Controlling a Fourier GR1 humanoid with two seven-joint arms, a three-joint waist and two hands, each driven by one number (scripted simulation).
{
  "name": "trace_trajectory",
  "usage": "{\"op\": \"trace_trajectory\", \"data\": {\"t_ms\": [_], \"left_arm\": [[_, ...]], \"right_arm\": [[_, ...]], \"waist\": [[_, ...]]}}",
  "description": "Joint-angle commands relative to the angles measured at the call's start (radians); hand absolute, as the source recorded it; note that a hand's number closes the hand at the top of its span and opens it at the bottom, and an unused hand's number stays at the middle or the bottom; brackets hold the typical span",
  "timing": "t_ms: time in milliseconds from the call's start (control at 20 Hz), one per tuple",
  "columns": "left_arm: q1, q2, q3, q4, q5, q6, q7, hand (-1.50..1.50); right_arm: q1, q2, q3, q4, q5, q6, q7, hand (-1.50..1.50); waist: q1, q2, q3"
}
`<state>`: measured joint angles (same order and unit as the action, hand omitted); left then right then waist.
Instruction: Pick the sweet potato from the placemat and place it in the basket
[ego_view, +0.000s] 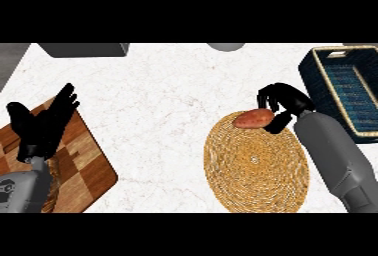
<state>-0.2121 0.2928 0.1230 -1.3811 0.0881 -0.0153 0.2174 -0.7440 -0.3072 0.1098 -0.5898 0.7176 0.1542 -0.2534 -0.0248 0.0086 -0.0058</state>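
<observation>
The sweet potato (253, 118), reddish-orange, lies on the far edge of the round woven placemat (255, 162). My right hand (286, 106) is at the potato's right end. Its fingers arch above the far side and its thumb reaches down beside the near side, spread and not closed round the potato. The dark blue woven basket (319, 75) stands to the right of the hand, at the counter's right edge, with nothing visible inside. My left hand (43, 127) rests open at the left, fingers pointing up.
A wooden chequered cutting board (83, 167) lies under the left hand. A grey box (83, 49) and a grey rounded object (226, 46) sit at the counter's far edge. White marble counter stretches between board and placemat.
</observation>
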Motion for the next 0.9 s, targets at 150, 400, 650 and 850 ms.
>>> {"op": "trace_trajectory", "data": {"t_ms": [150,400,650,850], "left_arm": [[-0.003,-0.003,-0.01,-0.008,-0.005,-0.005,-0.01,0.0],[-0.027,-0.015,-0.038,-0.015,-0.004,-0.023,0.001,0.0],[-0.079,-0.02,-0.061,-0.018,-0.001,-0.042,0.016,0.0],[-0.089,-0.02,-0.068,-0.001,-0.021,-0.031,0.021,0.0]], "right_arm": [[-0.121,0.041,-0.253,0.079,-0.1,-0.276,0.513,1.5],[-0.299,0.083,-0.356,0.018,-0.102,-0.641,0.729,1.5],[-0.461,0.04,-0.301,0.074,0.096,-0.918,0.943,1.5],[-0.584,0.01,-0.266,0.173,0.241,-1.031,1.15,1.5]], "waist": [[0.055,0.012,0.0],[0.116,0.015,0.001],[0.152,0.032,-0.005],[0.151,0.031,-0.006]]}}
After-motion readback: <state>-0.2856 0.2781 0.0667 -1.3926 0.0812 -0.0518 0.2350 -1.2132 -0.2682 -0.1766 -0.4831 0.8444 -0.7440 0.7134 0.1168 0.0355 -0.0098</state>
